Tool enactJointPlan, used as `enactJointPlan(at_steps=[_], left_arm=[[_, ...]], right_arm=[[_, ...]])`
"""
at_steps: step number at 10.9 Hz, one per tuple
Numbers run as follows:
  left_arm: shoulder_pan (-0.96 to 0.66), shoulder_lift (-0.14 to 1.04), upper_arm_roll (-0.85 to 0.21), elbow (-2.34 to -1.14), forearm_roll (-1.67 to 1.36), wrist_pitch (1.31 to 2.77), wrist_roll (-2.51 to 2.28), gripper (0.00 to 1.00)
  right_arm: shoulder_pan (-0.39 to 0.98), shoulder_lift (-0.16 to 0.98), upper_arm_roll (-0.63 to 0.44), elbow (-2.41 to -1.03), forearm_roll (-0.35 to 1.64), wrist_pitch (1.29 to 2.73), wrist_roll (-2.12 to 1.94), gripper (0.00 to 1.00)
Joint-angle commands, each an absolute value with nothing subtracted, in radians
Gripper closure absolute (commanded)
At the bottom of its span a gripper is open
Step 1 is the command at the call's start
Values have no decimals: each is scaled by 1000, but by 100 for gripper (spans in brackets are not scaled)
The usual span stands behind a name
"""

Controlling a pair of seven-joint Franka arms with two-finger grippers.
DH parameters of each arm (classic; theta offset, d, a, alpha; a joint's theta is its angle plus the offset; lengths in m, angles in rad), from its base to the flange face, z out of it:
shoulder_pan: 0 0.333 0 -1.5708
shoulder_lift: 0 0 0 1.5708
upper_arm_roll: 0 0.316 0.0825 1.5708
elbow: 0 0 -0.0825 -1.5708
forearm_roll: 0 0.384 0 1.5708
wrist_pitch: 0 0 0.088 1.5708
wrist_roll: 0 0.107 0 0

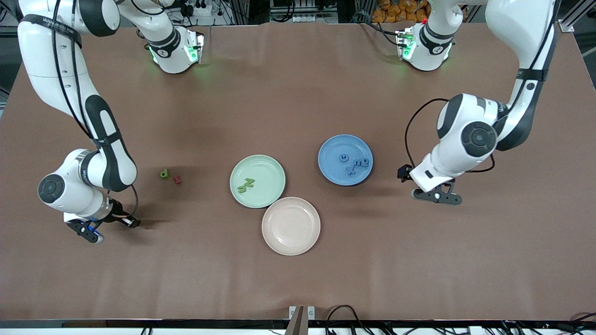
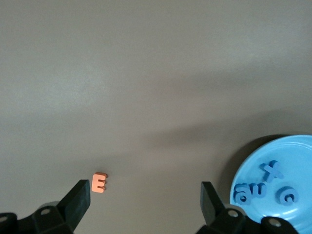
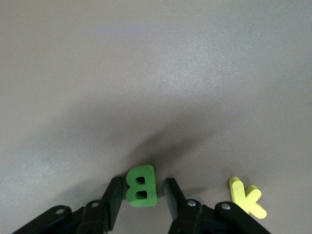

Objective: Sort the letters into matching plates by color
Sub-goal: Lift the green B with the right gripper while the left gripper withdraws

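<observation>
The mint green plate holds two green letters. The blue plate holds several blue letters; it also shows in the left wrist view. A green letter d lies on the table toward the right arm's end. My right gripper is low at the table, open, its fingers straddling a green letter B with a small gap on each side. The B is hidden in the front view. My left gripper is open and empty beside the blue plate.
A beige-pink plate sits nearer the front camera, touching the green plate. A red letter lies beside the green d. A yellow letter K lies beside the B. An orange letter E lies by one left finger.
</observation>
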State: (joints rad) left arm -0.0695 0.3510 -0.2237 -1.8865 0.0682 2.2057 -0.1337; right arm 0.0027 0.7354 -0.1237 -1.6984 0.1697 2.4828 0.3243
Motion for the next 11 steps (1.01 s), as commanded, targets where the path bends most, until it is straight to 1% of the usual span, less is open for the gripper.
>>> enactJointPlan(at_steps=[1, 3, 4, 5, 8, 9, 11], left_arm=[[-58, 279, -186, -1901, 3, 2140, -5, 0], [-60, 246, -143, -1899, 0, 2086, 37, 0], [-60, 233, -143, -1895, 0, 2068, 38, 0], [-46, 209, -143, -1893, 2, 2047, 44, 0], [-41, 178, -141, -1835, 5, 1971, 32, 0], [-40, 176, -135, -1812, 11, 1942, 32, 0], [-44, 141, -114, -1802, 12, 1927, 32, 0]], right_arm=[[-8, 730, -107, -1735, 160, 2510, 321, 59], [-2, 727, -107, -1736, 161, 2508, 322, 65], [0, 726, -107, -1736, 161, 2508, 322, 66], [2, 726, -107, -1738, 161, 2508, 322, 69], [11, 721, -109, -1741, 161, 2507, 322, 76], [18, 719, -110, -1741, 160, 2505, 322, 76], [32, 712, -112, -1741, 155, 2494, 321, 76]])
